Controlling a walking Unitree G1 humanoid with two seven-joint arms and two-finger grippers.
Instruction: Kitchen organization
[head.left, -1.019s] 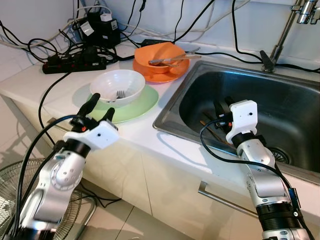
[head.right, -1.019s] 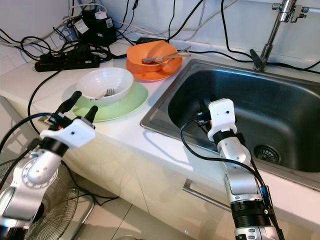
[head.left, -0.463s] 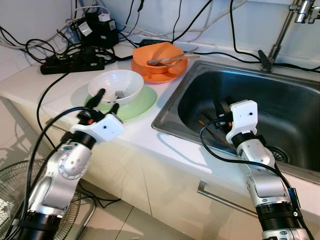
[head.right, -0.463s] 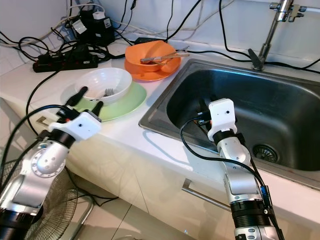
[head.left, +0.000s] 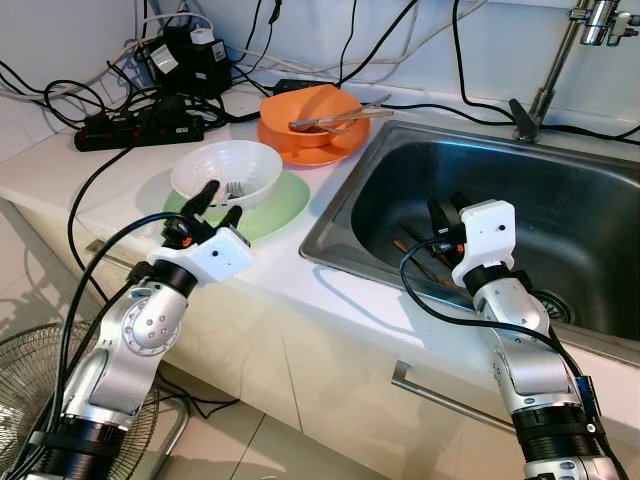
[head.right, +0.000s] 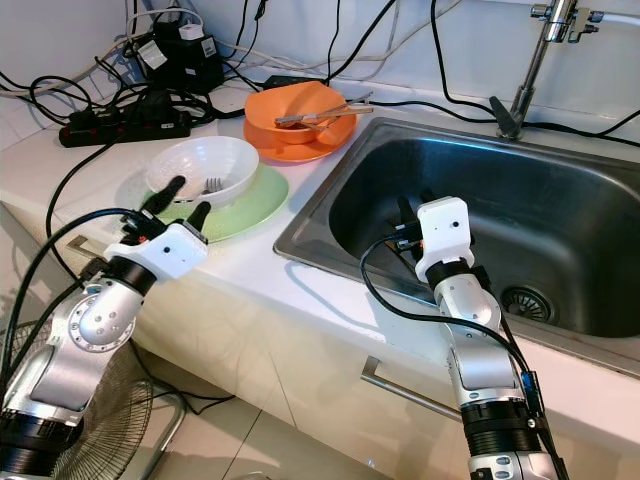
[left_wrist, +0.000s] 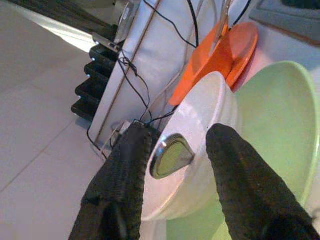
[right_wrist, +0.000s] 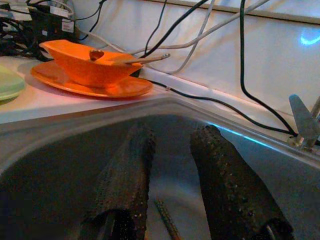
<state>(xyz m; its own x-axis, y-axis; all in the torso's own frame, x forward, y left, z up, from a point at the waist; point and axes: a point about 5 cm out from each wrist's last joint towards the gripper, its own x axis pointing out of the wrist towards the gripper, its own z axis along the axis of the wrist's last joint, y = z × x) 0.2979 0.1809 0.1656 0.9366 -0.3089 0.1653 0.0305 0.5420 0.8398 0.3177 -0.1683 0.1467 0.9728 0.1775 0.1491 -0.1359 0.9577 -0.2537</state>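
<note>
— Left wrist view: where does the left pincer (head.left: 219, 199) stand?
— Its two fingers are spread apart, holding nothing, just at the near rim of the white bowl (head.left: 228, 171). Whether a fingertip touches the rim, I cannot tell. A fork (head.left: 236, 188) lies inside the bowl, and the bowl sits on a pale green plate (head.left: 275, 207) on the bench (head.left: 300, 272).

— And the right pincer (head.left: 447, 210)?
— Inside the steel sink (head.left: 560, 205), fingers apart and empty, above chopsticks (head.left: 417, 262) lying on the sink floor.

— Beyond those?
— An orange bowl (head.left: 312, 104) on an orange plate (head.left: 330, 146) sits behind the white bowl, utensils across it. A power strip (head.left: 140, 128) and cables lie by the wall.
</note>
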